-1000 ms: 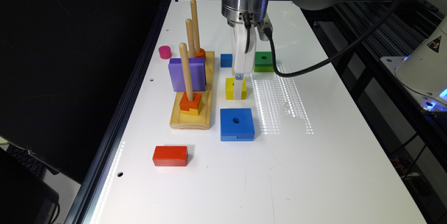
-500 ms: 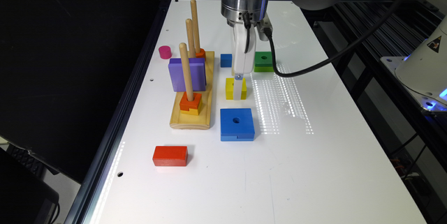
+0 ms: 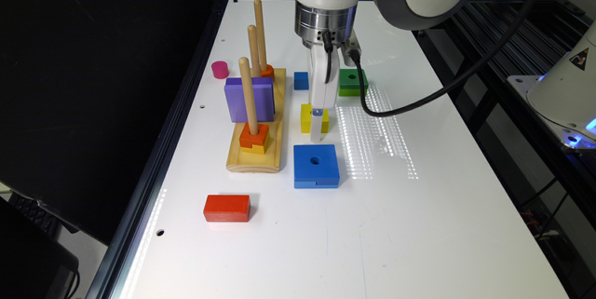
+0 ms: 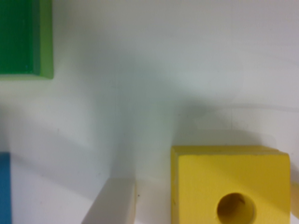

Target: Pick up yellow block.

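The yellow block (image 3: 307, 117) lies flat on the white surface (image 3: 419, 224). It sits between the big blue block (image 3: 316, 166) and the small blue block (image 3: 301, 80). The wooden peg board (image 3: 255, 150) is just beside the yellow block, on the exterior view's left. The green block (image 3: 352, 82) is near it, farther back and toward the exterior view's right. The gripper (image 3: 318, 127) is low over the yellow block, and its white tip comes down in front of the block, close to the big blue block. In the wrist view the yellow block (image 4: 229, 184) shows its round hole, and one pale finger (image 4: 111, 203) stands just beside the block, with a thin gap between them. The jaws are wide open, and they hold nothing. A red block (image 3: 226, 207) and a pink piece (image 3: 220, 69) lie well apart from the yellow block.
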